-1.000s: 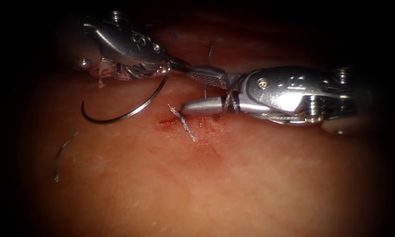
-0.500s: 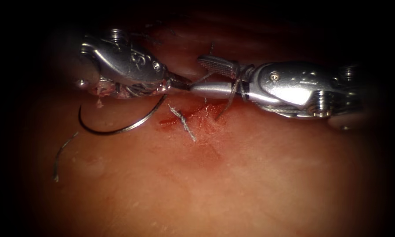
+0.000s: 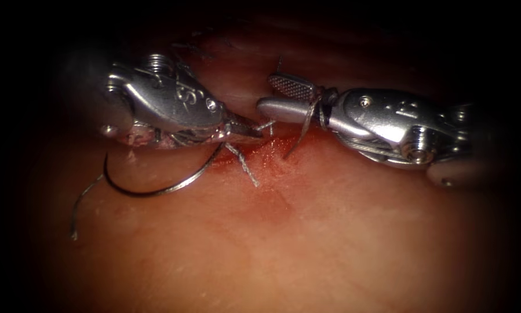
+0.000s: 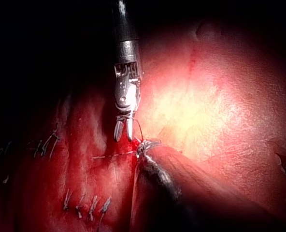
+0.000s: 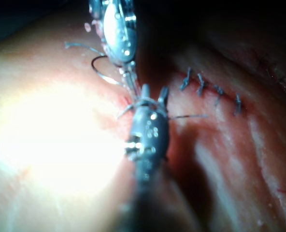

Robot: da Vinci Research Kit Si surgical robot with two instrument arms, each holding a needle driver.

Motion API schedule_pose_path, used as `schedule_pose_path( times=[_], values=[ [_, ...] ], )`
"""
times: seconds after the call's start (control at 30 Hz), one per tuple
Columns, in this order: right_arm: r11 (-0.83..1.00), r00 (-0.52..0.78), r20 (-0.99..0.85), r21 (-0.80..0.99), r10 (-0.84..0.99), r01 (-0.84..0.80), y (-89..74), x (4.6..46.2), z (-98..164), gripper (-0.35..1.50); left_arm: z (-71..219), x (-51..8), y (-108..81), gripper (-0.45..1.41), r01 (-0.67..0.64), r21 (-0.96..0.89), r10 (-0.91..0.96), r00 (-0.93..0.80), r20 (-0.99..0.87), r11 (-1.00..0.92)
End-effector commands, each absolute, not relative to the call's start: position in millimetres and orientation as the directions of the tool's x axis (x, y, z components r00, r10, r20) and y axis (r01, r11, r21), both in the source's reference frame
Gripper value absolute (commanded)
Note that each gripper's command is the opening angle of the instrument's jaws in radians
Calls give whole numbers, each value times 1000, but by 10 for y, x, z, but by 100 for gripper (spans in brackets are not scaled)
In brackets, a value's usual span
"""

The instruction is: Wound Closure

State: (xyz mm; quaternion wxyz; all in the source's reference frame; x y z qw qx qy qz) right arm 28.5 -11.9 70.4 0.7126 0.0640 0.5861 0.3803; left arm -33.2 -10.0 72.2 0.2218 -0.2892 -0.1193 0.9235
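While our right tool [image 3: 270, 95] has lifted up and back from the cut [image 3: 254, 156] with its jaws wide and thread [image 3: 306, 124] wound round them, our left tool [image 3: 246, 126] has slid toward the cut, pinching the needle [image 3: 156, 188] near its tail, so a knot looks under way. In the left wrist view, the right tool [image 4: 123, 130] hangs open just above the cut. In the right wrist view, the needle [image 5: 102, 72] curves free of the tissue [image 5: 51, 145], beside the cut.

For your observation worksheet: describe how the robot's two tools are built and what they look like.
Both are polished silver metal. The right end effector has two slim jaws, one with a cross-hatched face, a rounded wrist housing with a screw, an engraved mark and fine cables. The left end effector has a similar rounded housing, engraved marking, screw and threaded pin.
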Motion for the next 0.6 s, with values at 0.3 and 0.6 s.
schedule_pose_path(
  times=[0.3, 0.6],
  values=[
    [661, 71, -743, 542, 665, -520, -126, 280, 734, 47, 699, -348, -121, -45, -319, -360, 468, -737, -487, -877],
    [642, 97, -713, 553, 694, -531, -122, 283, 744, 76, 691, -356, -116, -45, -304, -368, 461, -738, -492, -879]
  ],
)
